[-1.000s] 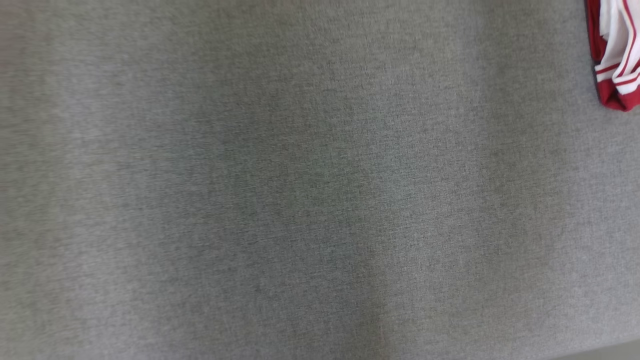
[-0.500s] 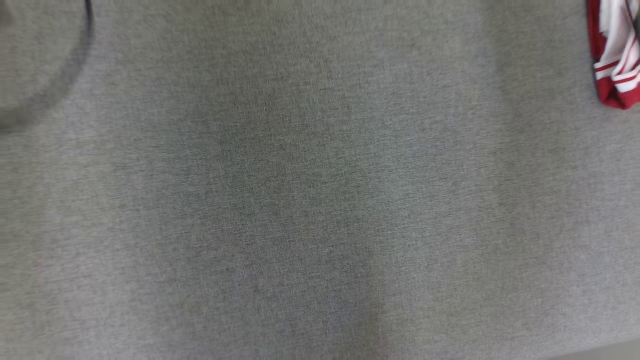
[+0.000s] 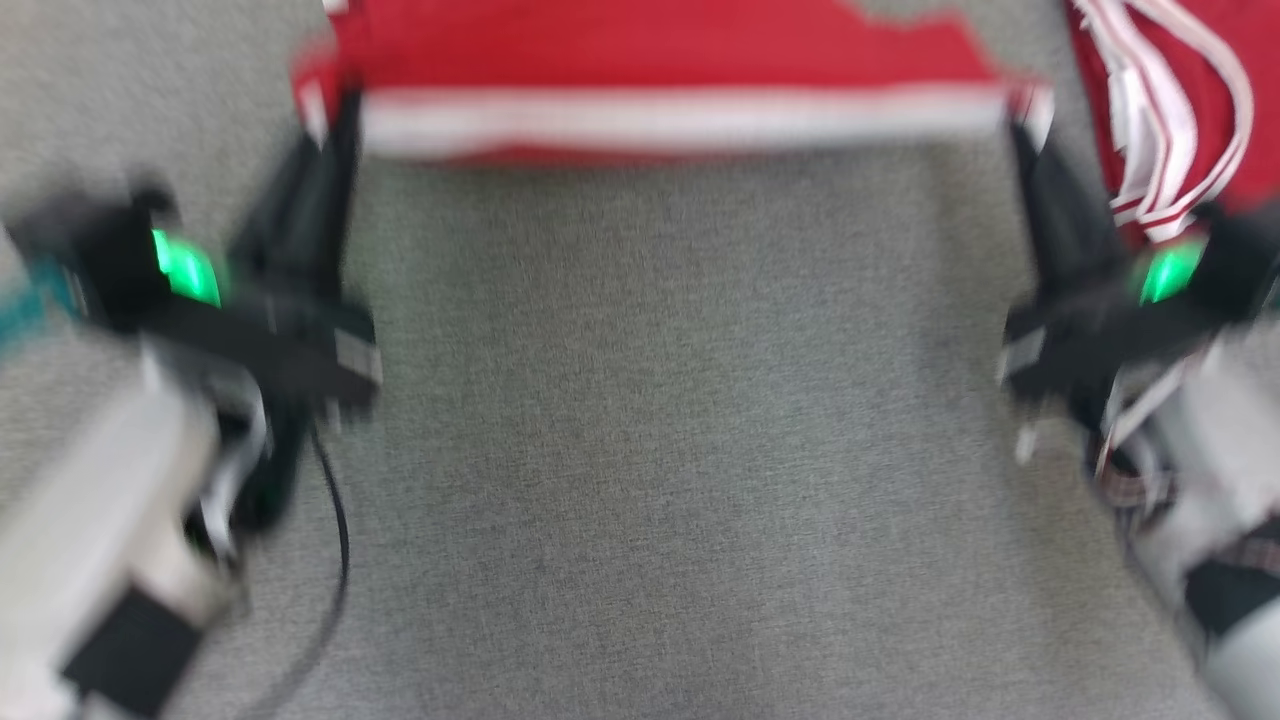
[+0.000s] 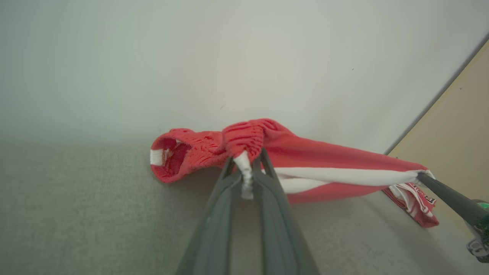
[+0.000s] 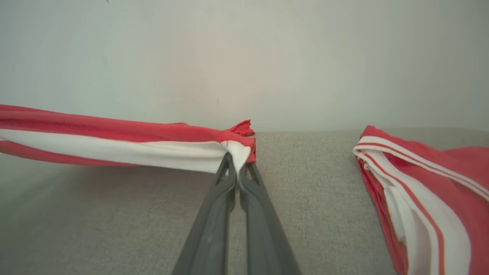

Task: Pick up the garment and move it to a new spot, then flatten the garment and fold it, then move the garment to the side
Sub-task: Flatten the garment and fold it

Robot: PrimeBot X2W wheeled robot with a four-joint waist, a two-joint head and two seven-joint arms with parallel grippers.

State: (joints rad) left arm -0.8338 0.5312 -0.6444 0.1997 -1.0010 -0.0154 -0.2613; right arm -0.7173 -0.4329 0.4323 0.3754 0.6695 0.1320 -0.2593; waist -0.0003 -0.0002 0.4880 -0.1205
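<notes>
Now both sides are clamped: left pincer [image 4: 246, 164] and right pincer [image 5: 237, 158] each pinch one end of the red mesh garment with a white band [image 3: 650, 60], stretched between them over the grey fabric tabletop [image 3: 650, 450]. A red garment with white stripes [image 5: 420, 183] lies to the right; its dark lettering is unreadable.

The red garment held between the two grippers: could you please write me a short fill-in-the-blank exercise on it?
1. The left gripper is shut on the ____ band of the red garment.
2. The right gripper is ____ on the garment's other end.
3. A second red-and-white garment lies on the grey surface on the robot's ____ side.
Missing words: white; shut; right.
</notes>
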